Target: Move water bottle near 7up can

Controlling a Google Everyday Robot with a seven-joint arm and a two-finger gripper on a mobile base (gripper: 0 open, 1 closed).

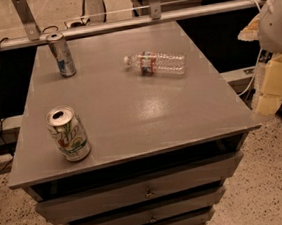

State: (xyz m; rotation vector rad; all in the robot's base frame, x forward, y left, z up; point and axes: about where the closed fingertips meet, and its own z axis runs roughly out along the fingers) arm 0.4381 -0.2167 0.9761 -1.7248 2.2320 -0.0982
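Note:
The water bottle (156, 62) lies on its side at the back middle of the grey cabinet top (146, 114), its white cap pointing left and its red-and-blue label band near the cap. The 7up can (68, 133) stands upright near the front left corner, white and green with an open silver top. My gripper (271, 88) is off the cabinet's right edge, well above the top and well to the right of the bottle. It holds nothing that I can see.
A taller slim silver-blue can (61, 54) stands at the back left corner. The cabinet has drawers (144, 192) in front. A rail (121, 23) runs behind it. Speckled floor (279, 180) lies to the right.

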